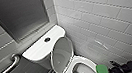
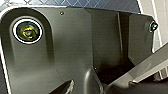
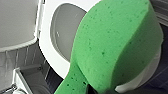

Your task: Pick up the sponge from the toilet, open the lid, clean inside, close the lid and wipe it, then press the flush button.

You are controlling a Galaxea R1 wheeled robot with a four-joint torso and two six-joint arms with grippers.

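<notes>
**mopbot_fan:** So where did we have the sponge (image 1: 101,70) at this point? Was it in the bowl (image 1: 80,71)?

**tilegrout:** Nope, not in. We had it pinched in the right tool (image 1: 109,71). The jaws were closed on one end, going by how squashed it looked in the right wrist view, and the rest of the pad stuck out free. It hung just off the bowl's rim, on the side nearest the tiled wall (image 1: 110,20).

**mopbot_fan:** And the lid (image 1: 62,55)?

**tilegrout:** Up. It stood at the back of the bowl, tipped against the tank (image 1: 37,50) as far as we could tell, with the flush button (image 1: 47,39) further back behind it. So the opening was uncovered.

**mopbot_fan:** Which way to go, then?

**tilegrout:** We reckoned sideways and down. The bowl lay past the sponge's free end, straight across from the tool and away from the wall. The bowl's long axis ran from the lid toward us, so the sponge faced it across the narrow way. The right arm was the one at the bowl.
</notes>
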